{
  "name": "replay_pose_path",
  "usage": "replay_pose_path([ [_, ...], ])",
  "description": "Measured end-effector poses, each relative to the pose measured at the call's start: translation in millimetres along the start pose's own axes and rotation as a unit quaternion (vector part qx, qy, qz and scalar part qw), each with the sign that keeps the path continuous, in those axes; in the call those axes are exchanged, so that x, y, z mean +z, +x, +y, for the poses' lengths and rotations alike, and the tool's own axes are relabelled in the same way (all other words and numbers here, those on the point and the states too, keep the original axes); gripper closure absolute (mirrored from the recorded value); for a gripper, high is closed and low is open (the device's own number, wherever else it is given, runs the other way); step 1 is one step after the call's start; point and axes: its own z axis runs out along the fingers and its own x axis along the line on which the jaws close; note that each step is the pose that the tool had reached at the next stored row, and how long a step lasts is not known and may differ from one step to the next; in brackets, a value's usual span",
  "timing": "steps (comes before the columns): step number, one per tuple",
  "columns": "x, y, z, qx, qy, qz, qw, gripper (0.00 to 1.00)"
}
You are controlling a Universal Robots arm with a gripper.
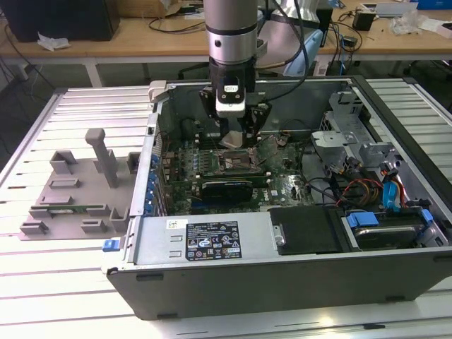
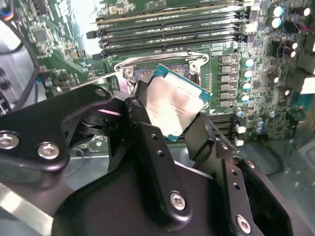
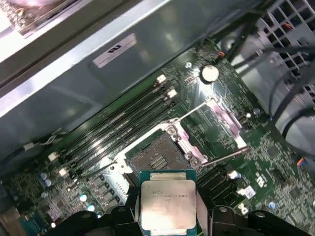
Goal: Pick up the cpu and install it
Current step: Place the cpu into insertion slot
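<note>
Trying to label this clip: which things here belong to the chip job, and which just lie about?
Job: chip, clamped in the gripper; open socket on the motherboard.
Lying about: grey plastic holder beside the case; drive cables; memory slots.

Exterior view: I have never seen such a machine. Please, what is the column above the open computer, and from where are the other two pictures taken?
The column is a robot arm. The exterior view comes from a camera off the arm; both wrist views come from cameras riding on the arm, behind its end effector. On the slatted table lie an open computer case and a grey fixture. The end effector grips the cpu, a silver square chip, by its edges, near the open socket of the green motherboard.
</note>
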Motion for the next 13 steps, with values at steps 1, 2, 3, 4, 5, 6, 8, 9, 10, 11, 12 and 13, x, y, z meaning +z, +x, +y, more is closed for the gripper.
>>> replay_pose_path([
  [1, 0.2, 0.0, 0.0, 0.015, 0.0006, -0.0007, 0.9999, 0.46],
  [2, 0.3, 0.0, 0.0, 0.029, 0.0012, -0.0012, 0.9996, 0.46],
  [3, 0.5, 0.0, 0.0, 0.041, 0.0017, -0.0018, 0.9992, 0.46],
  [4, 0.6, 0.0, 0.0, 0.055, 0.0022, -0.0024, 0.9985, 0.46],
  [5, 0.9, 0.0, 0.0, 0.076, 0.0032, -0.0033, 0.9971, 0.46],
  [6, 1.2, 0.0, 0.0, 0.093, 0.0038, -0.0041, 0.9956, 0.46],
  [8, 1.5, 0.1, -0.1, 0.116, 0.0048, -0.0051, 0.9932, 0.46],
  [9, 1.6, 0.1, -0.1, 0.124, 0.0051, -0.0054, 0.9923, 0.46],
  [10, 1.9, 0.1, 0.0, 0.138, 0.0057, -0.0060, 0.9905, 0.46],
  [11, 2.0, 0.1, -0.1, 0.146, 0.0061, -0.0063, 0.9893, 0.46],
  [12, 2.2, 0.1, -0.1, 0.154, 0.0064, -0.0067, 0.9880, 0.46],
  [13, 2.4, 0.1, -0.1, 0.163, 0.0067, -0.0071, 0.9865, 0.46],
])
